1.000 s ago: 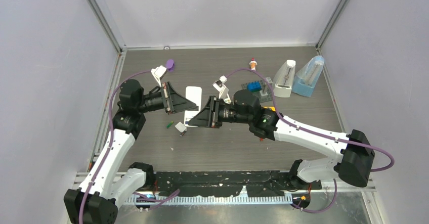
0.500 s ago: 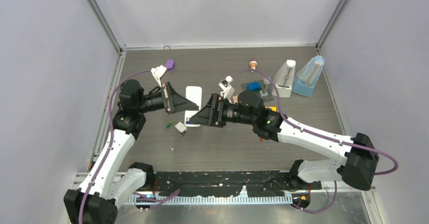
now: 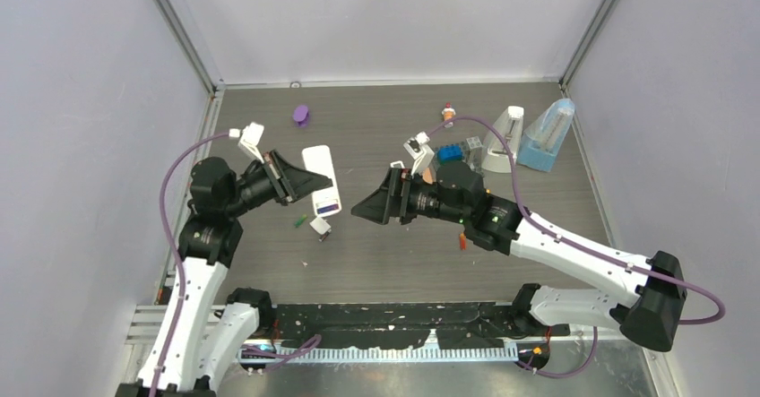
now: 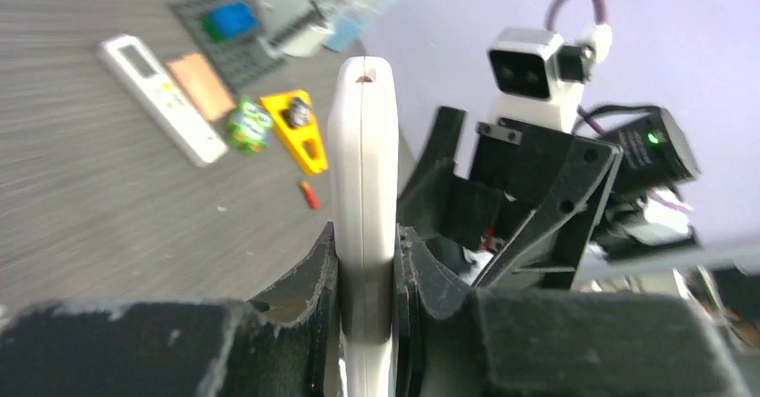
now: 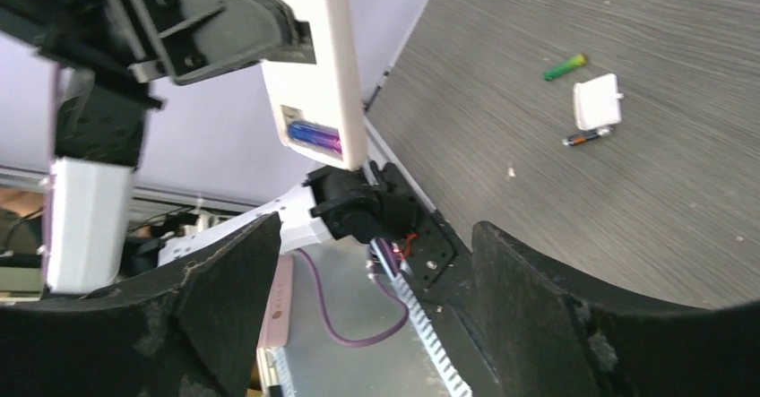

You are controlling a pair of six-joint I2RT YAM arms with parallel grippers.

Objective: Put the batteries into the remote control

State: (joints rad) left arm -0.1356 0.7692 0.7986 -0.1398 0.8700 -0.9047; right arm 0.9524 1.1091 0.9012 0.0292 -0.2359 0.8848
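Your desk's dark grey top (image 3: pixel 394 263) looks like wood-grain laminate, matt and finely streaked. The slim white plastic remote control (image 4: pixel 363 173) clamped in the left gripper (image 4: pixel 366 236) is smooth with a soft sheen. That gripper's black fingers (image 4: pixel 305 280) look matt and grainy (their edges seem scuffed pale). In the remote's open compartment the purple battery (image 5: pixel 312 134) gleams like glossy foil. On the desk's middle, the green battery (image 5: pixel 565 66) looks shiny too, and the small white plastic cover (image 5: pixel 598 101) near it looks smooth. The gaping right gripper (image 5: pixel 375 236) shows equally rough, matt black plastic. The silver rail (image 3: pixel 176 25) rising at the far-left corner looks like brushed metal.
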